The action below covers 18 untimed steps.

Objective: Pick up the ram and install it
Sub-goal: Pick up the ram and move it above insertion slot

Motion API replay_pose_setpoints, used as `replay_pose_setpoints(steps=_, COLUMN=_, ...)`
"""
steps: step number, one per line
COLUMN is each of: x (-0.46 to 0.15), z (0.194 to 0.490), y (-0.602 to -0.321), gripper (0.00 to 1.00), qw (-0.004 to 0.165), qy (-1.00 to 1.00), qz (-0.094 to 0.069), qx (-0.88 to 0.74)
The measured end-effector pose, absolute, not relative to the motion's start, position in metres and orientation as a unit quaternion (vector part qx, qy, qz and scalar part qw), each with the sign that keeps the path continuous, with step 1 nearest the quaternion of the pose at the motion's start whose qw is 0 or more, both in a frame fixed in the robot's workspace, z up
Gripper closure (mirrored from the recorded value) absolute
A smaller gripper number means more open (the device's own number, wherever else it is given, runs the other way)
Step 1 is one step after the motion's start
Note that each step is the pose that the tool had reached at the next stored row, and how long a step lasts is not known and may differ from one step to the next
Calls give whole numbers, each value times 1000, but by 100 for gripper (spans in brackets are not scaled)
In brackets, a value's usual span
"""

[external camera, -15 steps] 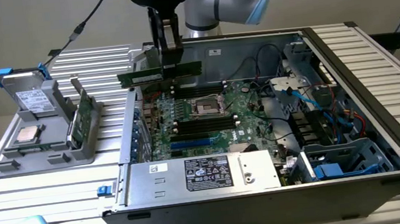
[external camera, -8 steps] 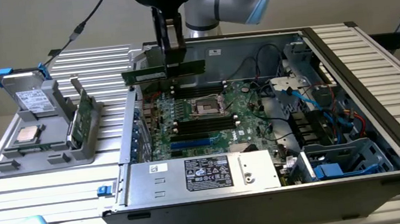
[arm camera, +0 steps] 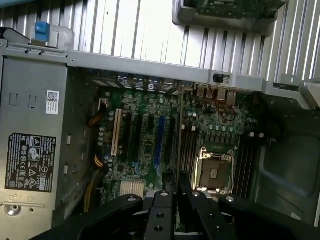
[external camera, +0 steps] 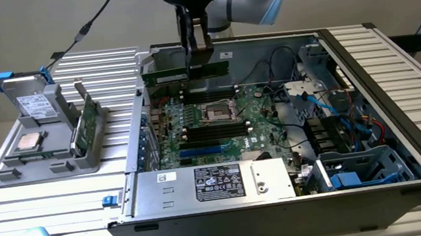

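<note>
One gripper [external camera: 198,58] pinching the ram [external camera: 166,76], held level above the motherboard [external camera: 231,132], open computer case [external camera: 282,222] below

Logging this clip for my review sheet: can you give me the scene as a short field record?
held: ram, level, gripped from above by the gripper
gripper position: above the open computer case, over the motherboard
ram installed: not yet
grey holder: exterior view's left, outside the case
holder contents: drive, processor chip, green expansion card
</note>
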<state>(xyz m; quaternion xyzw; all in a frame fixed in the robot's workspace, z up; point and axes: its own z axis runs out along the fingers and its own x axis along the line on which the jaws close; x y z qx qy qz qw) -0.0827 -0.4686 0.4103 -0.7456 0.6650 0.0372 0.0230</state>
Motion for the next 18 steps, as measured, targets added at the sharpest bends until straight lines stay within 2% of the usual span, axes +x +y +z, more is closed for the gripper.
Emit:
replay_pose_setpoints(steps=9, x=-55, z=410, y=-468, gripper=85, qw=31, qy=665, qz=44, qx=-745)
replay_pose_setpoints(steps=18, x=-26, z=400, y=-464, gripper=85, qw=30, qy=666, qz=45, qx=-744)
